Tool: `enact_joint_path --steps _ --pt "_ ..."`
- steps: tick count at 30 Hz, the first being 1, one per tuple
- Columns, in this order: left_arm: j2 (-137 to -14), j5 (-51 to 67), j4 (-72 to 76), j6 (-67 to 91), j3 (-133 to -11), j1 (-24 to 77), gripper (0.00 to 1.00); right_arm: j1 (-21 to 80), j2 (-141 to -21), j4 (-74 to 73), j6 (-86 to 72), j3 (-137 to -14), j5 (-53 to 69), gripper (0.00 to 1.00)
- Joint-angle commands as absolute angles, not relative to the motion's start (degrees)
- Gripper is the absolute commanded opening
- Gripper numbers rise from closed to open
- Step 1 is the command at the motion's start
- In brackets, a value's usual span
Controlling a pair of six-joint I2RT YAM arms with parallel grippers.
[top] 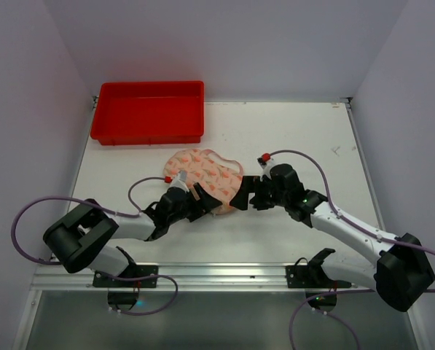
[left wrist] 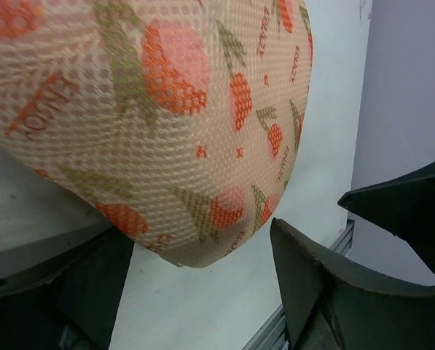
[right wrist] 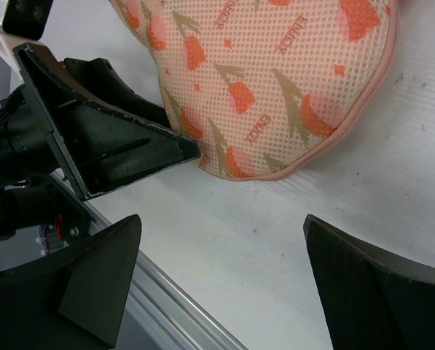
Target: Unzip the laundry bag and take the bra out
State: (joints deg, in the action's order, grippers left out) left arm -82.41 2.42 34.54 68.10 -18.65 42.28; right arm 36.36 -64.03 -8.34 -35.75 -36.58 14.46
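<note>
1. Lying flat on the white counter (top: 304, 138), the soft, pale-pink mesh laundry bag (right wrist: 326, 138) sits near the middle. It is close to the rigid red plastic tray (top: 150, 137) but does not touch it.
2. The bra (top: 202, 173), its colours hidden, is inside the bag. The bag's orange and green print shows on the mesh in both wrist views.
3. The bag's pink-trimmed edge looks closed along the stretch seen from the right wrist; no zip pull can be made out.
4. The left tool (top: 201, 201) is at the bag's near-left edge with its fingers apart. From the left wrist, the bag's rounded edge hangs over the gap between them. From the right wrist, the tip of one dark finger (right wrist: 130, 157) lies against the bag's edge.
5. The right tool (top: 244, 195) is at the bag's near-right edge with its fingers spread wide and clamping nothing. Bare counter lies between them, and the bag is just beyond.
6. The two tools face each other across the bag's near corner.
</note>
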Motion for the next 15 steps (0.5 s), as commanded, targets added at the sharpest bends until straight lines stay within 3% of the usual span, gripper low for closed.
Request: enact_joint_path --steps 1,4,11,15 --pt "-83.32 0.35 39.28 69.70 -20.57 43.77 0.78 36.30 -62.67 -3.34 -34.63 -35.51 15.12 0.95" --pt "-84.19 -2.19 39.81 69.26 -20.65 43.86 0.68 36.30 -62.67 -2.99 -34.45 -35.07 15.03 0.95" --pt "-85.78 -1.06 40.96 68.20 -23.02 43.86 0.22 36.47 -62.23 -1.67 -34.19 -33.49 14.24 0.95" --pt "-84.03 -0.26 37.98 70.30 -26.18 44.12 0.06 37.96 -62.05 -0.62 -34.45 -32.43 11.87 0.93"
